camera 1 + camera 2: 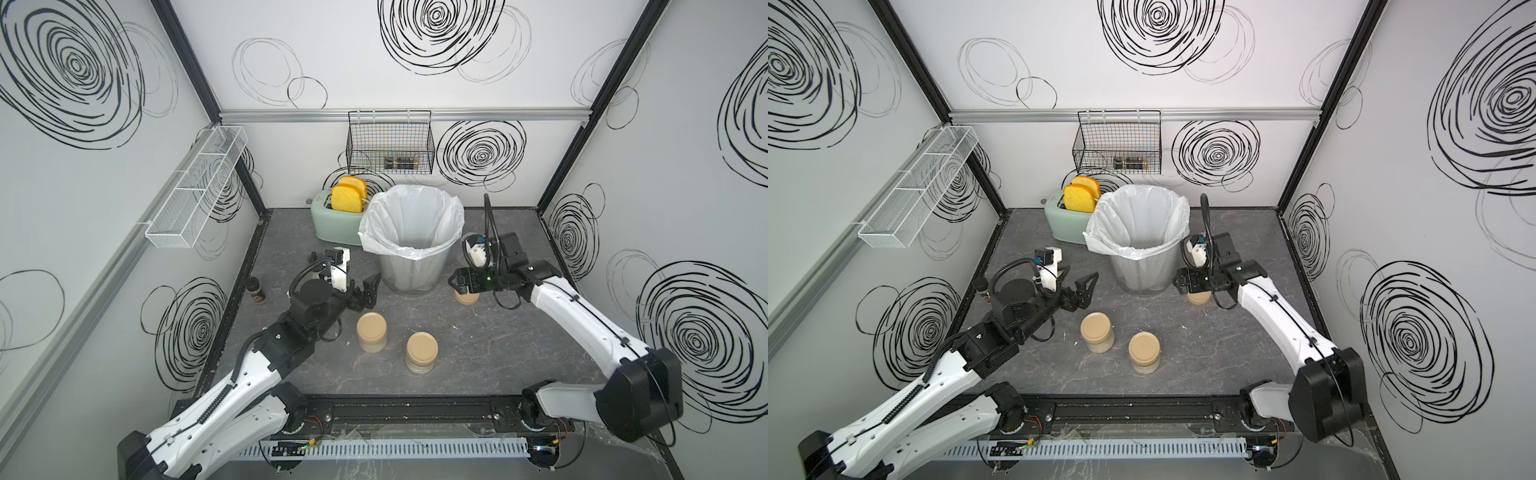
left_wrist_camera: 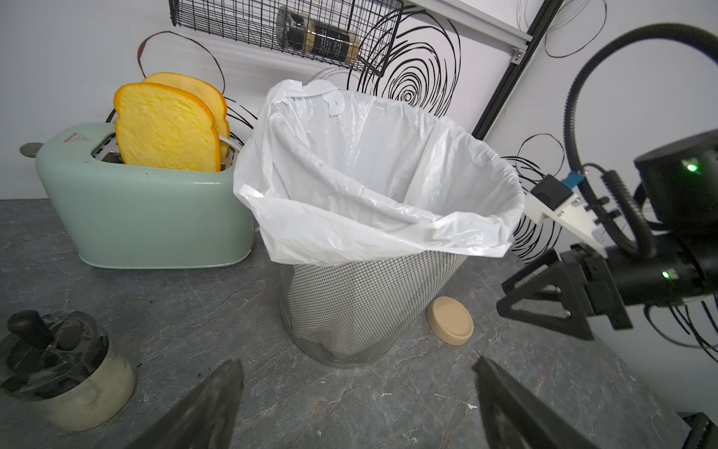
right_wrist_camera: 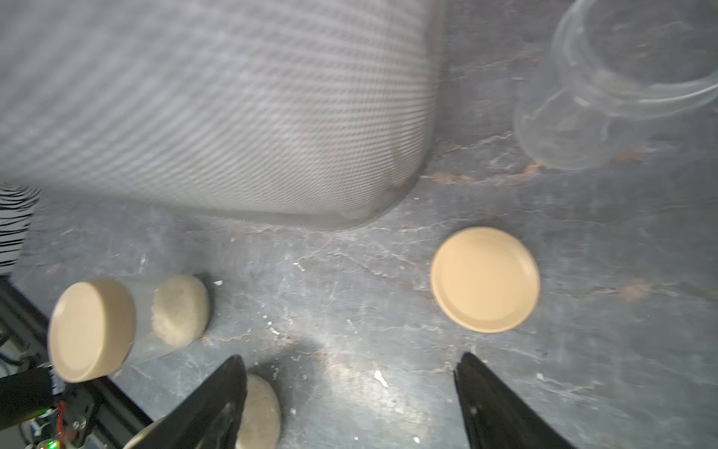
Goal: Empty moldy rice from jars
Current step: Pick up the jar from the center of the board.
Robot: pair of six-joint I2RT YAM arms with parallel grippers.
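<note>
Two jars with tan lids stand mid-table in both top views, one (image 1: 371,328) left of the other (image 1: 422,347), each with moldy rice (image 3: 178,311) pale at the bottom. A third jar (image 3: 621,77) stands open and empty by the bin in the right wrist view; its loose tan lid (image 1: 465,298) (image 2: 450,320) (image 3: 485,280) lies flat on the table. My right gripper (image 1: 455,283) (image 3: 351,357) hangs open just above that lid, holding nothing. My left gripper (image 1: 368,293) (image 2: 357,365) is open and empty over bare table left of the bin.
A mesh bin (image 1: 409,274) with a white liner stands at the middle back. A mint toaster (image 1: 332,224) with toast is left of it. A small black-capped bottle (image 2: 58,381) and a dark shaker (image 1: 254,291) sit at the left. Wire baskets (image 1: 390,145) (image 1: 195,187) hang on the walls.
</note>
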